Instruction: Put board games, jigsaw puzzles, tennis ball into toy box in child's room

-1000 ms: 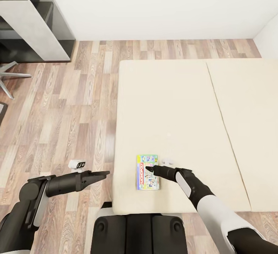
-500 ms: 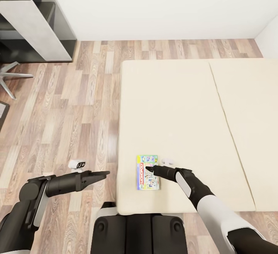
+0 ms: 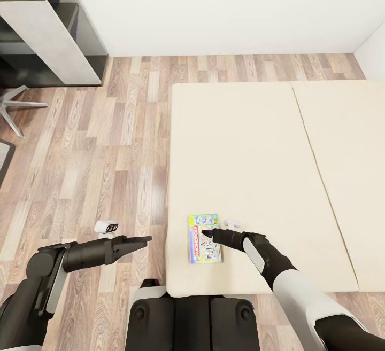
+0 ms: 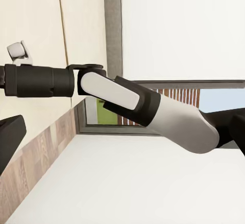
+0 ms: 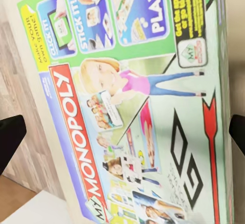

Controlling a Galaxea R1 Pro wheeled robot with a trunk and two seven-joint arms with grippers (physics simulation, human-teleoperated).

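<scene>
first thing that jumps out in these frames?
The bright My Monopoly box, held flat near the cream bed's near-left corner. The right gripper holds it, jaws spread either side of the box in the right wrist view. The left gripper hangs over wood floor.

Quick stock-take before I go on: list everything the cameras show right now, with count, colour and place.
Board game: one, green and blue My Monopoly box, flat near the bed's near left corner.
Bed: one, cream, two mattress sections, right of the head view.
Floor: wood planks, left of and beyond the bed.
Shelf unit: one, grey and black, far left against the wall.
Chair base: grey legs, at the left edge.
Wall: white, behind.
Right tool: black, holding the board game.
Left tool: black, over the floor beside the bed; open or shut unclear.
</scene>
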